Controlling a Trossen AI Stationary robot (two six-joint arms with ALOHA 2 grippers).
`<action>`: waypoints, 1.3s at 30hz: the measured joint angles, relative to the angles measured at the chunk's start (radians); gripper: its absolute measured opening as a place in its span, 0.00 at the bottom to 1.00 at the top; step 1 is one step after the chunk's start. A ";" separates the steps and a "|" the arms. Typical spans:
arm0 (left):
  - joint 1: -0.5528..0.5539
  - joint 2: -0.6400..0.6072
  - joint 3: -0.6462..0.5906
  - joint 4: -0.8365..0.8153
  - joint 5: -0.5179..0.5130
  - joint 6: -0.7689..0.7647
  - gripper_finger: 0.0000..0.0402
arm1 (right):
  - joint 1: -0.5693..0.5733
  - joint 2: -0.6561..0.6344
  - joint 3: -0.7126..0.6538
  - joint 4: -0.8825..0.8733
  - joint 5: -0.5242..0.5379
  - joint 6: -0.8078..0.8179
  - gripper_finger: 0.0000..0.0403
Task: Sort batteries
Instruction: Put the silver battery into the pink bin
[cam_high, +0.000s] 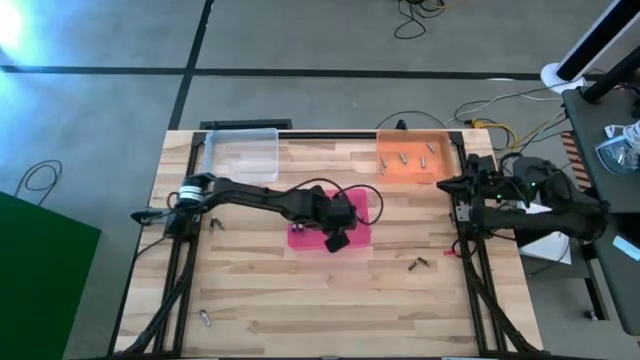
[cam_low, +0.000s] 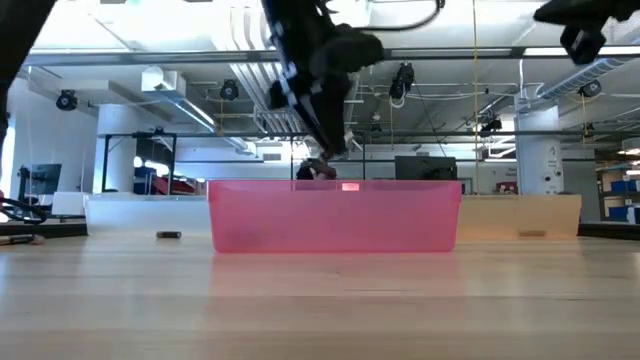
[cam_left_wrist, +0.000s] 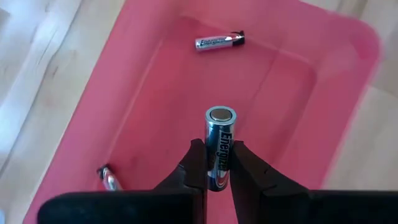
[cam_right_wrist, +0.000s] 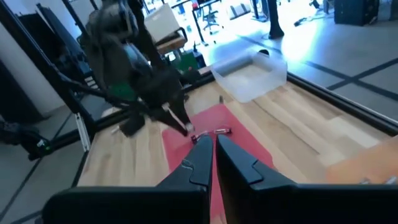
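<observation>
A pink tray (cam_high: 300, 236) sits mid-table, and two batteries (cam_left_wrist: 219, 41) (cam_left_wrist: 107, 178) lie on its floor. My left gripper (cam_left_wrist: 216, 163) hangs over this tray (cam_left_wrist: 155, 93), shut on a third battery (cam_left_wrist: 219, 140). In the low view, the left gripper (cam_low: 320, 168) is just above the pink tray's rim (cam_low: 335, 185). An orange tray (cam_high: 412, 160) at the far right holds several batteries. Loose batteries lie on the table (cam_high: 418, 264) (cam_high: 205, 317) (cam_high: 215, 222). My right gripper (cam_right_wrist: 211, 146) waits at the table's right edge, shut and holding nothing. My left gripper pinches the battery's long sides (cam_left_wrist: 217, 163) between its two fingers, around the half nearer the wrist. The battery's round end (cam_left_wrist: 219, 115) sticks out free past the fingertips. The fingers slant down from above over the pink tray, and the battery is lifted clear of the tray floor.
A clear tray (cam_high: 240, 155) stands at the far left of the table. The right arm's base (cam_high: 480, 195) and cables take up the right edge. Bare wood lies in front of the pink tray (cam_high: 320, 300).
</observation>
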 joint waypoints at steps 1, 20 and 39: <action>0.005 0.020 0.010 0.002 0.000 0.012 0.05 | 0.000 0.019 0.023 -0.016 0.005 -0.004 0.03; 0.090 0.158 0.026 0.013 0.039 0.148 0.42 | 0.000 0.246 0.196 -0.033 0.016 -0.016 0.03; 0.013 0.030 0.024 0.100 0.050 0.144 0.52 | 0.000 -0.056 -0.157 0.131 0.045 -0.175 0.03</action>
